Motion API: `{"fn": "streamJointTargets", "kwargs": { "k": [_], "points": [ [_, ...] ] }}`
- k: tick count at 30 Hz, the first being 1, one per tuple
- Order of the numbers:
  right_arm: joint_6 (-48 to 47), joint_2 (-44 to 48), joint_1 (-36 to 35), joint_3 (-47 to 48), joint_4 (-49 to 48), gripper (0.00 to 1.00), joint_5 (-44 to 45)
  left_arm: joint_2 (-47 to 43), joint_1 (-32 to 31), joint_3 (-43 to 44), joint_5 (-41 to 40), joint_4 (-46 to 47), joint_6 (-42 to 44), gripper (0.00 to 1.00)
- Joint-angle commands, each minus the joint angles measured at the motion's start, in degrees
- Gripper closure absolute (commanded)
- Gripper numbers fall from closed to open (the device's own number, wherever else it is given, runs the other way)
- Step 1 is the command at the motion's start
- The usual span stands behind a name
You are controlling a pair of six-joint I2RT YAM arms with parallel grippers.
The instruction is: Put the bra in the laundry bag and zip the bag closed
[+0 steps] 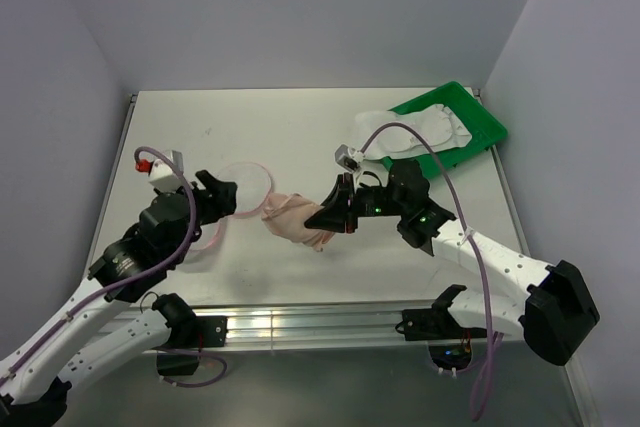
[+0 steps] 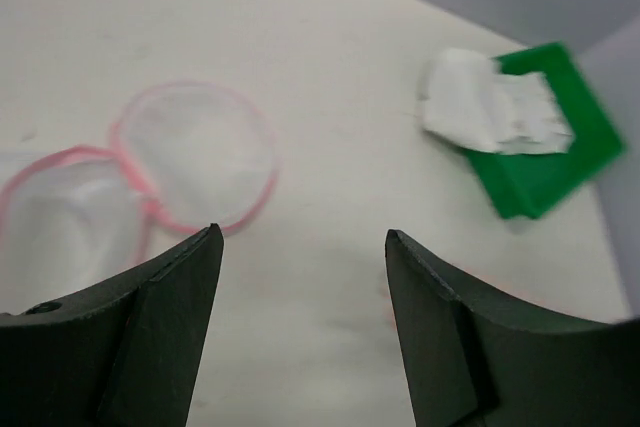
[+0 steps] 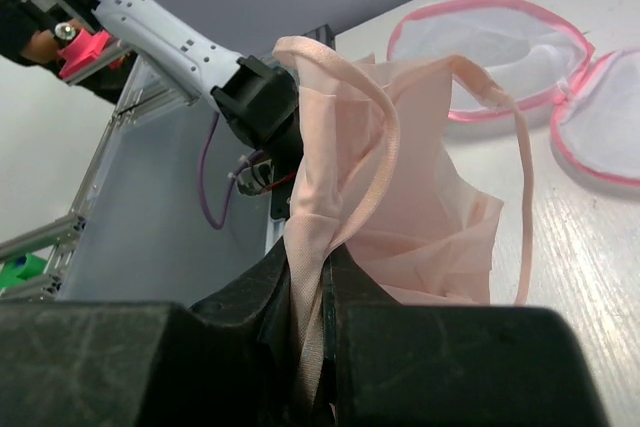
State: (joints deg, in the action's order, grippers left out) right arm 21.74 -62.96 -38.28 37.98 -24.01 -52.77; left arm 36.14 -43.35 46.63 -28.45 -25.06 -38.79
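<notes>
Right gripper (image 1: 325, 217) is pinched shut on a fold of the bra (image 1: 292, 219) at centre of the top view; the cloth hangs bunched and one strap loops free. Left gripper (image 2: 300, 237) has its jaws spread with nothing between them, just beside the laundry bag (image 1: 245, 180). The bag lies unzipped, splayed in two pink-rimmed halves left of centre. Step in hand, as judged: carry the bra over one half and lower it so cups and straps land inside the rim. A trailing strap could foul the zipper, and the left gripper might pin the rim. Room: bare table (image 1: 300, 127) above the bag. The green tray (image 1: 480, 127) with a white cloth (image 1: 415, 132) sits well apart, upper right.
</notes>
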Motion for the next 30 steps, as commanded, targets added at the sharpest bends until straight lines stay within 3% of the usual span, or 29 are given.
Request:
{"fn": "streamJointTargets", "kwargs": {
  "k": [1,5,7,9,13,16,22,30],
  "points": [
    [1.8,-0.4,-0.3,-0.1,-4.3,1.0,2.6,0.1,0.2,2.1,-16.4,-17.4,-7.1,0.28],
    [6.7,0.2,-0.3,-2.0,-10.7,1.0,7.6,4.3,3.1,3.4,-16.2,-23.4,-8.3,0.39],
    [9.8,0.9,-0.4,-3.0,-12.3,1.0,10.5,6.1,4.4,3.6,-14.9,-22.1,-6.1,0.4],
    [10.4,1.7,-0.3,-3.3,-12.1,1.0,12.6,10.0,8.7,5.2,-13.1,-21.9,-3.2,0.41],
    [9.9,3.7,-0.4,-3.9,-8.9,1.0,16.3,16.0,24.4,7.5,-7.3,-19.2,6.4,0.41],
    [11.6,5.2,-0.3,-5.2,-9.7,1.0,19.9,18.8,30.9,8.0,-2.3,-18.9,11.3,0.43],
    [21.1,5.1,-0.9,-9.8,-18.3,1.0,26.0,23.6,33.4,9.4,4.0,-19.1,14.4,0.41],
    [19.7,5.9,-1.6,-10.3,-14.8,1.0,29.6,28.1,33.2,10.5,8.8,-19.9,16.0,0.46]
  ]
}}
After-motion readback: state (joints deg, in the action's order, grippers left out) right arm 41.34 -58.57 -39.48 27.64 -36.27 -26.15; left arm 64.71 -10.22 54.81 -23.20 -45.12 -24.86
